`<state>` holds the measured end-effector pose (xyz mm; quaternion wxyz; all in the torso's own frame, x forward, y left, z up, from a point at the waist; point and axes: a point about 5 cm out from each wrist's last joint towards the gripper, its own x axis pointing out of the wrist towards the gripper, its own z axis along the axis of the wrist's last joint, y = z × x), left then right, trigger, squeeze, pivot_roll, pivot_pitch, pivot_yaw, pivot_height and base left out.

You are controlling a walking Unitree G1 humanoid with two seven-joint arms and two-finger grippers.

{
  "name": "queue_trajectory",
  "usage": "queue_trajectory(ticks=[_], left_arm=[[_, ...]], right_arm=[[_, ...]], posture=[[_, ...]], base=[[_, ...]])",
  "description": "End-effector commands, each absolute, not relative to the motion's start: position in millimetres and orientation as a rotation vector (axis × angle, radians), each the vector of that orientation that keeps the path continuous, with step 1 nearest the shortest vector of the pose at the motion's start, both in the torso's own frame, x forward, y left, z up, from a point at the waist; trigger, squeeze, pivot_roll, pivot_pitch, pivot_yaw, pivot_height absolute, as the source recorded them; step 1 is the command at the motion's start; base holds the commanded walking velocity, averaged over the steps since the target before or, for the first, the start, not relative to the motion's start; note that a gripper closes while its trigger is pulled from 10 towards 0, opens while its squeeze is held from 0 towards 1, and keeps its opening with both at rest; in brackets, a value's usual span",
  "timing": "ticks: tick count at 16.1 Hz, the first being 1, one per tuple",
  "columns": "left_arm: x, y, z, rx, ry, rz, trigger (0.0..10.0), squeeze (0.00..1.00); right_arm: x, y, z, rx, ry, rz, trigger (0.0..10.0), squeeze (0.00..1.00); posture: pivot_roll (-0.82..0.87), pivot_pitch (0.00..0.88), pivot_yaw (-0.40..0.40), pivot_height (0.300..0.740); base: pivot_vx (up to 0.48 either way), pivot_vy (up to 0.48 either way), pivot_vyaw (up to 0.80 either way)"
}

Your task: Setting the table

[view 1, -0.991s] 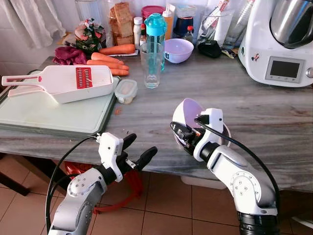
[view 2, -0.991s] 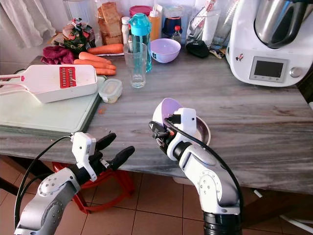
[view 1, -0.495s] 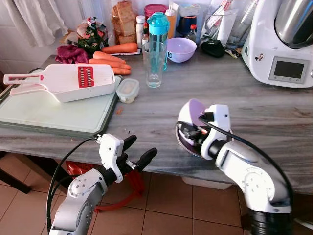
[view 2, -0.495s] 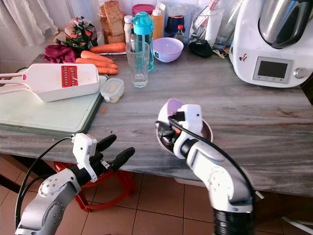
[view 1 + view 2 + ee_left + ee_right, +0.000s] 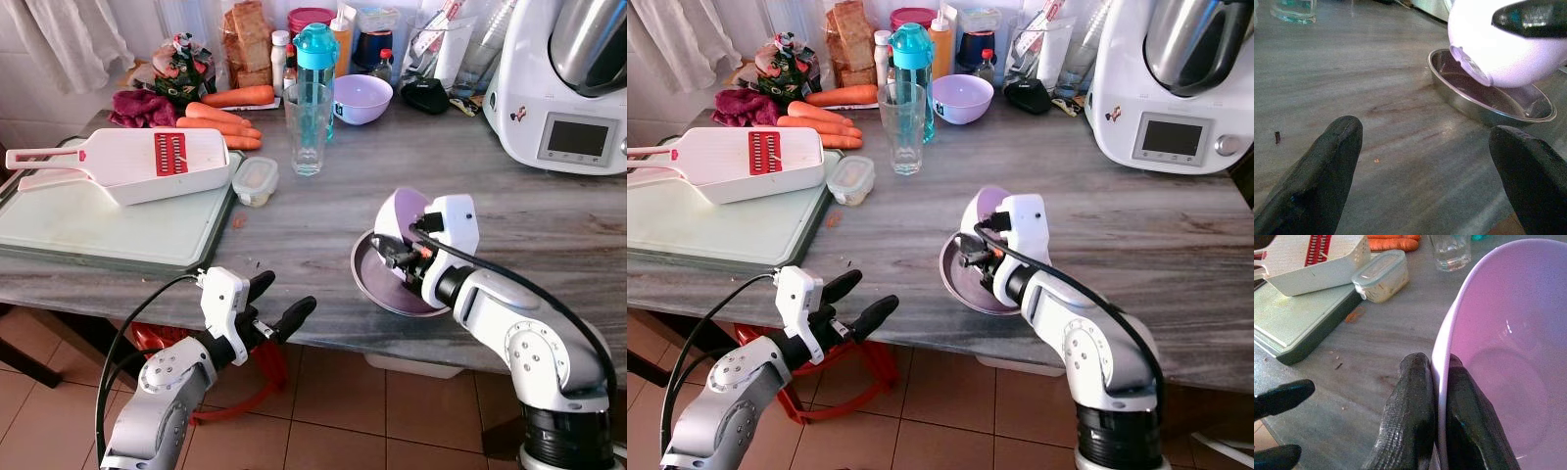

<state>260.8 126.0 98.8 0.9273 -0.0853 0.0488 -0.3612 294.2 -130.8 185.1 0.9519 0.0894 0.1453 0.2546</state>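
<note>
My right gripper (image 5: 394, 251) is shut on the rim of a lilac bowl (image 5: 405, 213), holding it tilted on its side just above a shallow steel plate (image 5: 377, 288) near the counter's front edge. In the right wrist view the fingers (image 5: 1415, 416) pinch the lilac bowl's rim (image 5: 1442, 362). The left wrist view has the bowl (image 5: 1508, 54) hanging over the plate (image 5: 1474, 105). My left gripper (image 5: 279, 305) is open, low in front of the counter edge, holding nothing.
A green cutting board (image 5: 88, 220) carries a white slicer (image 5: 147, 162). Behind are a small lidded tub (image 5: 255, 181), a glass (image 5: 308, 127), a teal bottle (image 5: 315, 54), carrots (image 5: 220, 117), a second lilac bowl (image 5: 362, 98) and a kitchen machine (image 5: 568, 88).
My right gripper has carried the lilac bowl to the right and slightly up over the steel plate. The left arm stays put.
</note>
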Motion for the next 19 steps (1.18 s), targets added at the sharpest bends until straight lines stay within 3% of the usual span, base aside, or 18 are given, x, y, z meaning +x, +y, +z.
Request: queue_trajectory(ticks=[1,8,11,19], left_arm=[[261,125,97,-0.164,0.103,-0.755,10.0,0.0],[258,124,95,-0.172,0.116,-0.745,10.0,0.0],[259,139,91,-0.149,0.131,-0.679,10.0,0.0],[247,150,86,-0.133,0.169,-0.66,10.0,0.0]], right_arm=[[297,-131,196,0.134,0.244,0.534,10.0,0.0],[323,-115,208,-0.194,0.105,0.737,10.0,0.0],[332,-101,201,-0.389,0.018,0.915,10.0,0.0],[342,-91,162,-0.483,0.014,1.077,10.0,0.0]], posture=[[0.01,0.079,0.011,0.74],[0.04,0.081,-0.002,0.74],[0.05,0.087,-0.006,0.74],[0.09,0.099,-0.011,0.74]], base=[[0.0,0.0,0.0],[0.0,0.0,0.0],[0.0,0.0,0.0],[0.0,0.0,0.0]])
